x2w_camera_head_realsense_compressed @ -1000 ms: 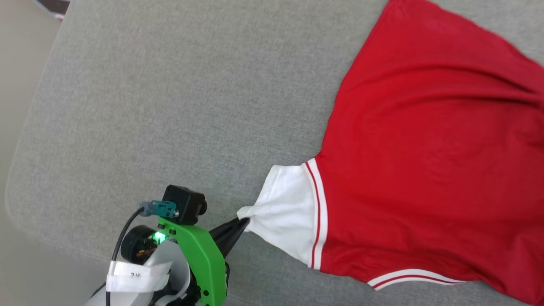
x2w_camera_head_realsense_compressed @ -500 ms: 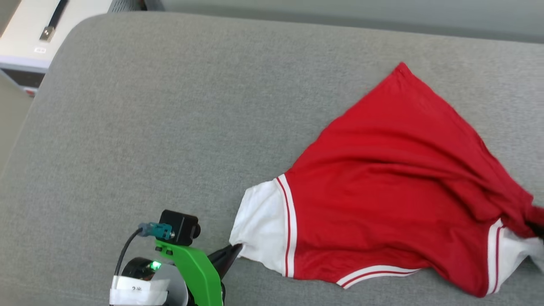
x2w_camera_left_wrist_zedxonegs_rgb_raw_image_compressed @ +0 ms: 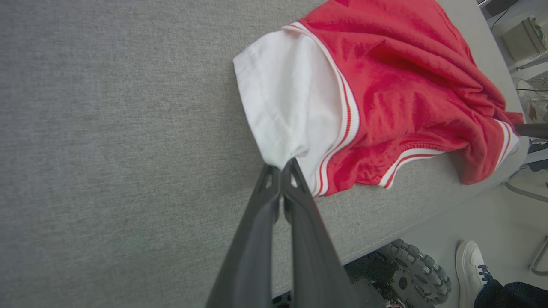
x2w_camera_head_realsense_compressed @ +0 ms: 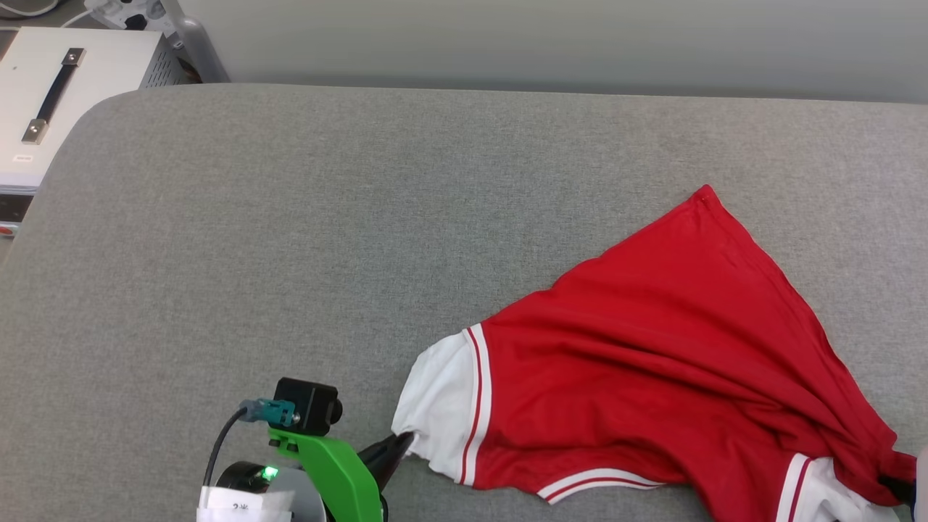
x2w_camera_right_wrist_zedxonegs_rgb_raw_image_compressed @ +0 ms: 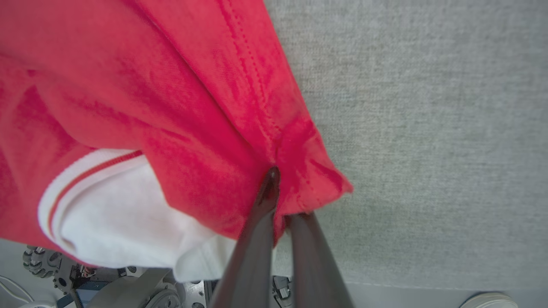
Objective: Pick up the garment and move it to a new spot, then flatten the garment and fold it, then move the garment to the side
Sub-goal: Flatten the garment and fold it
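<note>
Garment (x2w_camera_head_realsense_compressed: 674, 362) on grey fabric surface (x2w_camera_head_realsense_compressed: 290, 254), pale wall (x2w_camera_head_realsense_compressed: 507, 43) behind

A white case (x2w_camera_head_realsense_compressed: 101, 109) with a black handle (x2w_camera_head_realsense_compressed: 54, 93) sits beside the grey fabric surface (x2w_camera_head_realsense_compressed: 290, 232), a white shoe (x2w_camera_left_wrist_zedxonegs_rgb_raw_image_compressed: 470, 267) below.

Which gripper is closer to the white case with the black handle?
Left. The left gripper pinches the jersey below-right of the case; the right gripper holds it far across the cushion.
</note>
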`<state>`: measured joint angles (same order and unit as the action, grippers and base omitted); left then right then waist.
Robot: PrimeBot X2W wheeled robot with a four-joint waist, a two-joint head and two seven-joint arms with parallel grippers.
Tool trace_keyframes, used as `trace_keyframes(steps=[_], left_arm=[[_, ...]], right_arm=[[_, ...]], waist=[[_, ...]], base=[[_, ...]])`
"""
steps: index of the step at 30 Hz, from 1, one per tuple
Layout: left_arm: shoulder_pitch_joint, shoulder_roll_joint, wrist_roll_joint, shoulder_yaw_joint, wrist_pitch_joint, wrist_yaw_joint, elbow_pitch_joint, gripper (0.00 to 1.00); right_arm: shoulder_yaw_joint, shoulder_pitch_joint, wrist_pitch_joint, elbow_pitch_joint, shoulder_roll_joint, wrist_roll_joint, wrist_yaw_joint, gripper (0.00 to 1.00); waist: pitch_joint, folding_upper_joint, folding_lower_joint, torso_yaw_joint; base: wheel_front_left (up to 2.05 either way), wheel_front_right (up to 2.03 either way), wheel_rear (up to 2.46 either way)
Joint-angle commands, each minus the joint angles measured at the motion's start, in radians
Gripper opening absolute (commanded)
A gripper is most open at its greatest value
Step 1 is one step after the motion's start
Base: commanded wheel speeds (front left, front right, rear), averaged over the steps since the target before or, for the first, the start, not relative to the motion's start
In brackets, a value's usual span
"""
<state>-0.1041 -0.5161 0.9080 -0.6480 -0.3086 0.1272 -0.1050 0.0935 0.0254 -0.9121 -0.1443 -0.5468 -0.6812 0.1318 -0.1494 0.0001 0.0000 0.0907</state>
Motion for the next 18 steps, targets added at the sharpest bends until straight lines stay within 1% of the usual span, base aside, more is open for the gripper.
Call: trace_keyframes(steps=[1,2,3,4,7,10,14,18], left_arm=[[0.006,0.003,0.004,-0.002,0.004,-0.005,0.004,0.0],[0.005,0.003,0.004,-0.001,0.004,-0.005,0.004,0.0],[0.003,0.002,0.004,0.0,0.004,-0.005,0.003,0.0],[0.002,0.002,0.004,0.0,0.004,-0.004,0.001,0.0],[-0.001,-0.002,0.002,0.002,0.004,-0.002,-0.006,0.0],[-0.003,-0.005,-0.001,0.002,0.003,0.0,-0.017,0.0],[-0.01,-0.01,-0.01,0.001,0.002,0.005,-0.038,0.0],[-0.03,-0.025,-0.053,-0.011,-0.001,0.016,-0.067,0.0]], right_arm=[[0.002,0.012,-0.007,0.002,0.004,0.008,-0.001,0.0],[0.003,0.012,-0.008,0.003,0.006,0.011,-0.001,0.0],[0.003,0.009,-0.006,0.007,0.005,0.018,-0.001,0.91],[0.004,0.006,-0.004,0.012,0.005,0.022,-0.001,1.0],[0.002,-0.012,-0.007,0.036,0.002,0.022,-0.001,1.0],[-0.006,-0.031,-0.028,0.071,-0.02,0.021,-0.001,1.0],[-0.004,-0.079,-0.071,0.144,-0.047,-0.001,-0.001,1.0],[-0.001,-0.16,-0.141,0.224,-0.058,-0.027,-0.001,1.0]], waist=[[0.001,-0.0001,0.0,-0.002],[0.0,-0.0001,0.0,-0.003],[-0.001,-0.0001,0.0,-0.003],[-0.002,-0.0001,0.0,-0.003],[-0.004,-0.0001,0.0,-0.002],[-0.008,-0.0001,0.0,0.002],[-0.026,-0.0001,0.0,0.016],[-0.061,-0.0001,0.0,0.042]], base=[[0.0,0.0,0.0],[0.0,0.0,0.0],[0.0,0.0,0.0],[0.0,0.0,0.0],[0.0,0.0,0.0],[0.0,0.0,0.0],[0.0,0.0,0.0],[0.0,0.0,0.0]])
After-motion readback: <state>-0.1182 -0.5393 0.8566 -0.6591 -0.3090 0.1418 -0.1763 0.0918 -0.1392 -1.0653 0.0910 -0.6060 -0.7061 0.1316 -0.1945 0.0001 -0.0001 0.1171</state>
